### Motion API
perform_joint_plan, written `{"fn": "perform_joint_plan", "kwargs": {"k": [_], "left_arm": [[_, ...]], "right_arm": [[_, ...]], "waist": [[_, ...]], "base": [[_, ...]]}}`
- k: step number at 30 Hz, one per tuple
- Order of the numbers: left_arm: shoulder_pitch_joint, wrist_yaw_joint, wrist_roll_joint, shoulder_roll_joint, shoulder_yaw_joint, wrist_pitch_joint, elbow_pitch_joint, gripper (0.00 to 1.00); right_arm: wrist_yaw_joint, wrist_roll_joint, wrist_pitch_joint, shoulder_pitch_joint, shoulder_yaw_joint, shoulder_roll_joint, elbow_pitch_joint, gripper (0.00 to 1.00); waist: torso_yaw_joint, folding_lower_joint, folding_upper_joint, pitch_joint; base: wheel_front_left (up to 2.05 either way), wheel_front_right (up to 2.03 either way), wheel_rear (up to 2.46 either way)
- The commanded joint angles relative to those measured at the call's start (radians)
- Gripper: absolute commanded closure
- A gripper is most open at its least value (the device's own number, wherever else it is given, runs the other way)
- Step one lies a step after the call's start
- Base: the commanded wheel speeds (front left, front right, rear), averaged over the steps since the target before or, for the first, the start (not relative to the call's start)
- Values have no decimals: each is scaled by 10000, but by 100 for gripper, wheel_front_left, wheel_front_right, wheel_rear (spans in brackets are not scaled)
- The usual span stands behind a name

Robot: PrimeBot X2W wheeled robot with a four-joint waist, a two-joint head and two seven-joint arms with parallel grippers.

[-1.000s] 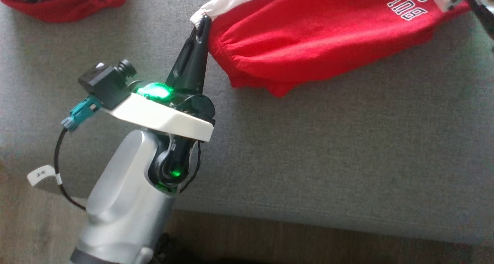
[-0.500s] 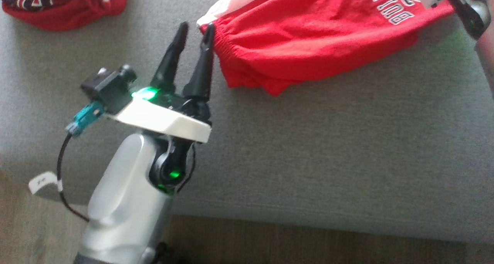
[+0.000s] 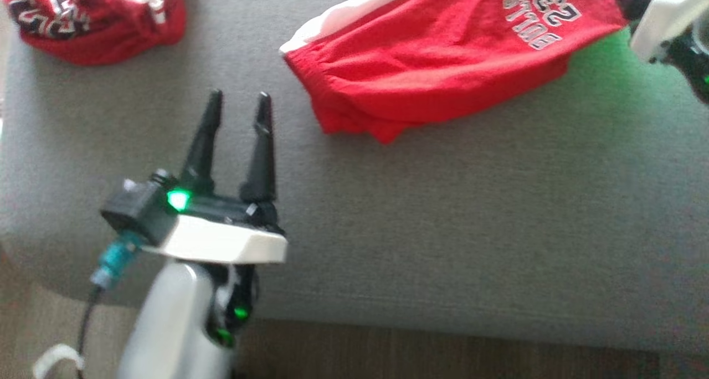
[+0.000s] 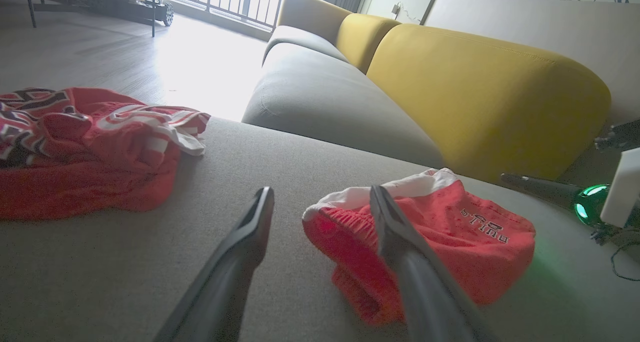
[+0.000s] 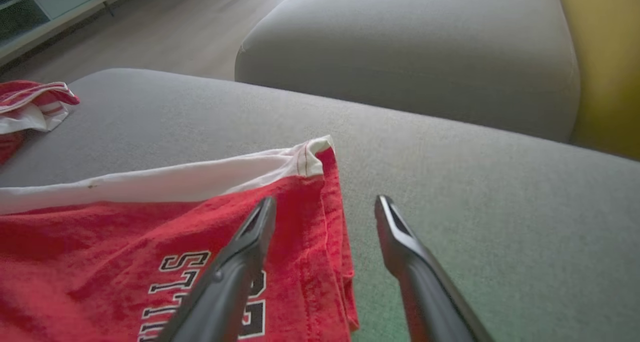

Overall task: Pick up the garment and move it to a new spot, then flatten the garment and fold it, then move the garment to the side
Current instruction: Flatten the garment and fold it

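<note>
Both grippers stand with jaws apart and hold nothing.

The garment (image 3: 443,63), red shorts with a white band, lies folded on the grey cushion (image 3: 443,229). Its long axis runs from just ahead and right of the left gripper (image 3: 239,96) across to the right gripper (image 5: 326,202).

- **Left gripper:** the waistband end lies ahead and to the right of the fingertips, near but apart.
- **Right gripper:** this one is nearer. Its left finger hangs over the printed end and its right finger over bare cushion. The white corner lies just ahead between them.

A second crumpled garment (image 3: 94,19) lies ahead and left of the left gripper, well apart. The cushion's front edge runs behind the left gripper. Bare cushion to that gripper's right probably gives the most room for the sideways move.
</note>
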Motion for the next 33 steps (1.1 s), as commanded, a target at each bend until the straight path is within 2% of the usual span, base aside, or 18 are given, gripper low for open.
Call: {"fn": "perform_joint_plan", "kwargs": {"k": [1, 5, 9, 15, 22, 23, 25, 29, 33], "left_arm": [[137, 190, 142, 117, 52, -49, -548, 0], [355, 596, 351, 116, -637, -49, -1044, 0], [341, 798, 367, 115, -1108, -49, -1227, 0], [295, 925, 327, 115, -1291, -49, -1264, 0], [265, 919, 378, 115, -1285, -49, -1300, 0], [268, 915, 381, 115, -1289, -49, -1294, 0], [270, 913, 377, 115, -1288, -49, -1282, 0], [270, 898, 393, 115, -1238, -49, -1263, 0], [321, 866, 477, 114, -1124, -49, -1201, 0]], "right_arm": [[-4, 158, 112, 103, -28, -199, -273, 0], [-4, 328, 475, 238, -80, -516, 108, 0], [-4, 121, 772, 210, 8, -628, 676, 0], [-4, -89, 1186, 105, 98, -473, 1492, 0], [-4, -303, 1359, -89, 51, -230, 2209, 0], [-4, -266, 1482, -68, 56, -160, 2291, 11], [-4, -147, 1709, -26, 52, -42, 2382, 100], [-4, 116, 1981, 55, 85, 51, 2254, 100], [-4, 358, 1496, 104, -203, -28, 2090, 100]], "waist": [[238, 1, -1, 21], [691, 1, -1, 99], [1061, 1, -1, 169], [1338, 1, -1, 187], [1338, 1, -1, 154], [1321, 1, -1, 143], [1277, 1, -1, 126], [1124, 1, -1, 104], [785, 1, -1, -79]], "base": [[0, 0, 0], [0, 0, 0], [0, 0, 0], [0, 0, 0], [0, 0, 0], [0, 0, 0], [0, 0, 0], [0, 0, 0], [0, 0, 0]]}}
